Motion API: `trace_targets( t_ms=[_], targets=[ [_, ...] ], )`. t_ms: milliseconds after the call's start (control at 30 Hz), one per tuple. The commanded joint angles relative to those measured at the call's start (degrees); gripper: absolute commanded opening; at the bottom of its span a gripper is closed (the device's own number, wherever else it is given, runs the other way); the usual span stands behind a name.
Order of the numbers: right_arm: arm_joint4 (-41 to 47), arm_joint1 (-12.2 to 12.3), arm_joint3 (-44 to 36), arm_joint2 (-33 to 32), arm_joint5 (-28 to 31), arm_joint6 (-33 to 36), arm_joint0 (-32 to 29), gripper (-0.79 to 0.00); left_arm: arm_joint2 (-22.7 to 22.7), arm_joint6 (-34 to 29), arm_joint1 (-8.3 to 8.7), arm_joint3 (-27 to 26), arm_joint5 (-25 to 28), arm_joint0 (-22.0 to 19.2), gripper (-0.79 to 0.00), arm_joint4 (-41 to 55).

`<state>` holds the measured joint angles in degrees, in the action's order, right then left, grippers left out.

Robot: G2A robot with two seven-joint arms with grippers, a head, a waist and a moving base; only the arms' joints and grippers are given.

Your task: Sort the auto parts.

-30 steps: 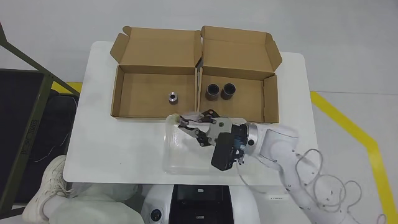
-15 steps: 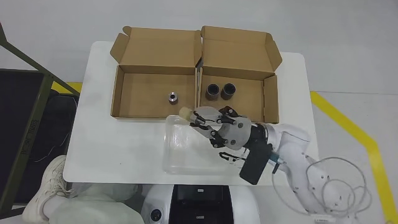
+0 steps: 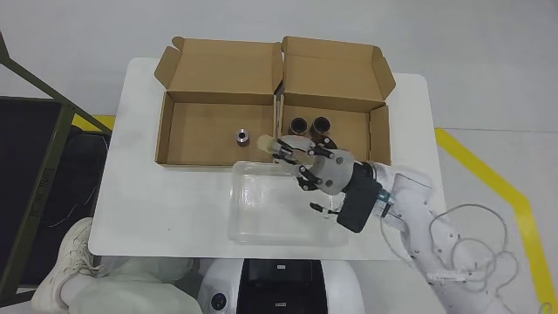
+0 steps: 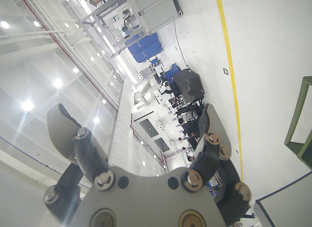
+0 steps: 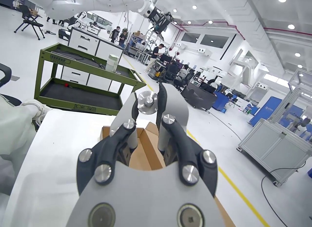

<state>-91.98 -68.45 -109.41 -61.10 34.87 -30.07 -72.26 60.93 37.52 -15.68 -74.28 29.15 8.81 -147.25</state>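
My right gripper (image 3: 275, 149) is shut on a small round silver part (image 5: 147, 103), which looks pale at its tip (image 3: 264, 145) in the top view. It hovers over the near wall of the left cardboard box (image 3: 179, 131), close to the divider between the boxes. One silver part (image 3: 241, 136) lies in that box. Two dark cylindrical parts (image 3: 298, 126) (image 3: 321, 126) stand in the right box (image 3: 353, 135). My left gripper (image 4: 132, 110) is open, holds nothing, and points about level into the room.
A clear plastic tray (image 3: 234, 227) lies on the white table (image 3: 131, 192) in front of the boxes, partly under the right arm. Both box lids stand open at the back. A green cart (image 5: 80, 79) stands off the table's left side.
The right gripper has carried the silver part from above the clear tray away from me, up to the near edge of the left box.
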Motion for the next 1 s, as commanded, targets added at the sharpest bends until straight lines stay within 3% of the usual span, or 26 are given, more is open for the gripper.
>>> trace_targets(
  t_ms=[0, 500, 967],
  targets=[
    [0.57, -0.16, 1.18, 0.62, -0.03, 1.07, 0.91, -0.785, 0.0, 0.0, 0.0, 0.0, 0.0, 0.0, 0.0, 0.0],
    [6.67, -2.93, 14.37, 8.45, -2.47, 12.89, 11.18, -0.785, 0.0, 0.0, 0.0, 0.0, 0.0, 0.0, 0.0, 0.0],
    [15.03, -8.31, 34.05, 18.58, -4.0, 21.88, 24.42, -0.785, 0.0, 0.0, 0.0, 0.0, 0.0, 0.0, 0.0, 0.0]
  ],
)
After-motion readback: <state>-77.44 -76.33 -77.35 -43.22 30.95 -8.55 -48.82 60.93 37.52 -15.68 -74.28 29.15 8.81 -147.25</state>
